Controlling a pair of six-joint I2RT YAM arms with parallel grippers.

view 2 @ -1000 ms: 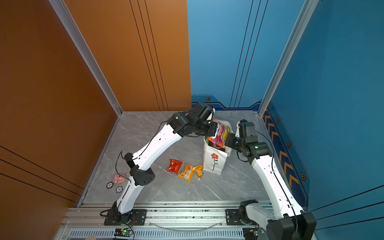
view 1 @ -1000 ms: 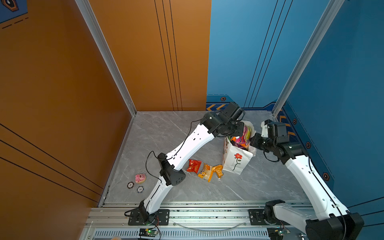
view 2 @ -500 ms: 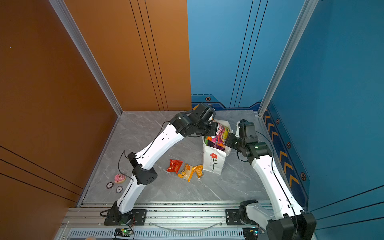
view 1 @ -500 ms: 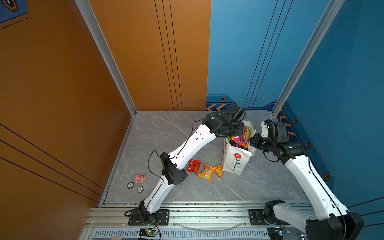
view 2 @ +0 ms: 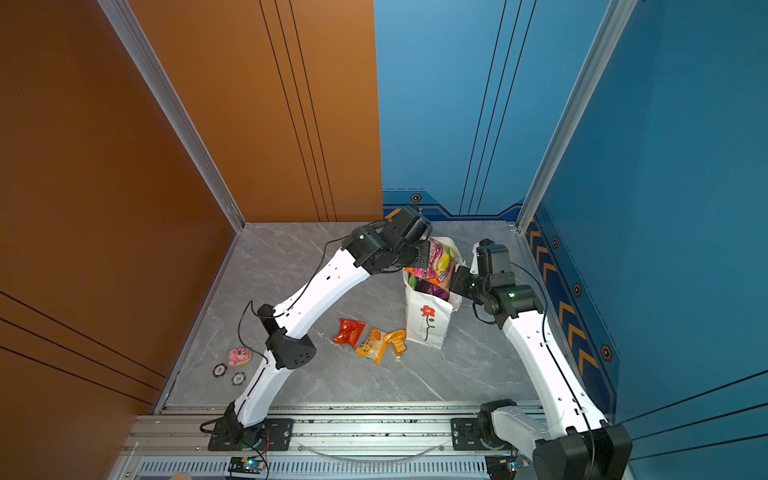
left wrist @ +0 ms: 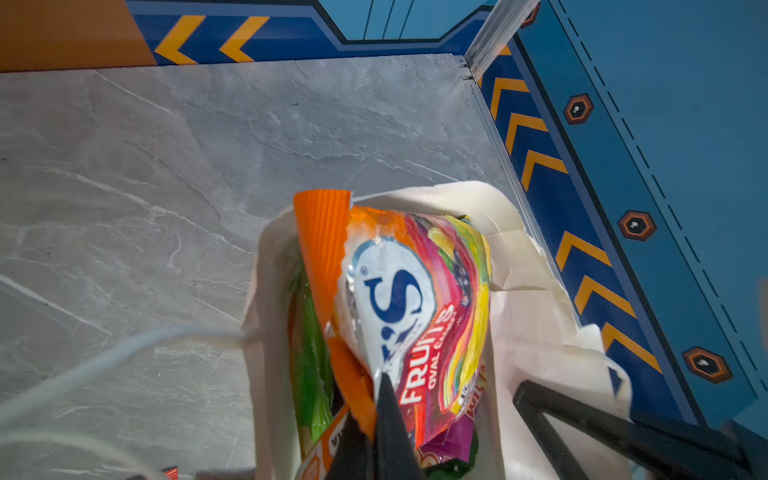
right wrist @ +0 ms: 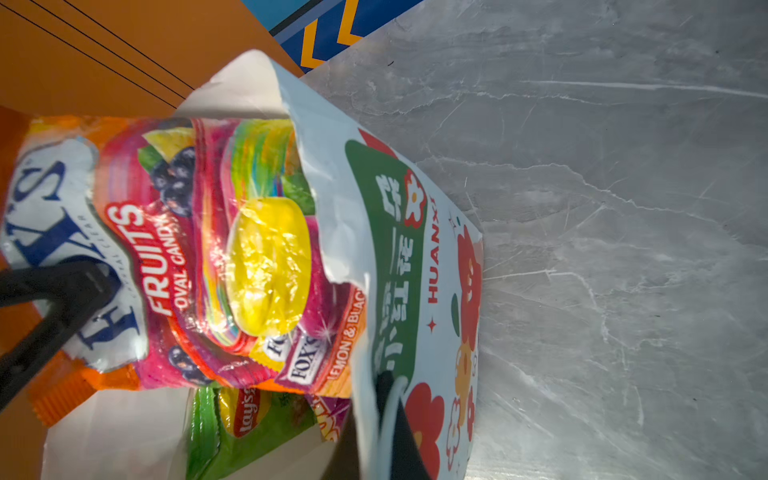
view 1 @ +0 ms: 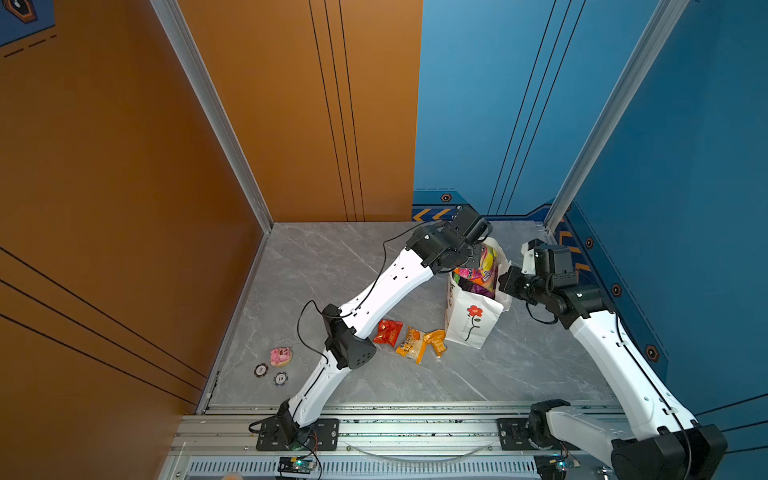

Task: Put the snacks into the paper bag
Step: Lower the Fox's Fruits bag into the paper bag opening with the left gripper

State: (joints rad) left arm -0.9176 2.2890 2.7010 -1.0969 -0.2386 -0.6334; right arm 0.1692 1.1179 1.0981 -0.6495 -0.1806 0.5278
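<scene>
While the paper bag [view 1: 471,328] stands on the grey desk [view 1: 519,365] toward its far right side, the bag's mouth gapes open and is crowded with snacks. The left gripper [left wrist: 372,411] is clenched on the orange edge of the FOX'S packet [left wrist: 399,299]. That packet stands on end in the mouth of the bag, its lower part inside and its upper part rising above the rim. The right gripper [right wrist: 380,419] is pinched tight on the bag's side wall at the rim, on the side that carries a green panel and red lettering.

Deeper in the bag, under the FOX'S packet, lie a green Lay's packet [right wrist: 249,432] and a purple packet [view 1: 478,289].

Three snacks lie outside on the desk, just beside the bag's flower face. They are a red-orange packet [view 1: 388,332], an orange-yellow packet [view 1: 409,344] next to it, and a deeper orange packet [view 1: 435,341] touching that one and nearest the bag.

Well apart from all this, near the desk's left edge, sits a pink toy [view 1: 281,356] with two poker chips [view 1: 261,370] just beside it.
</scene>
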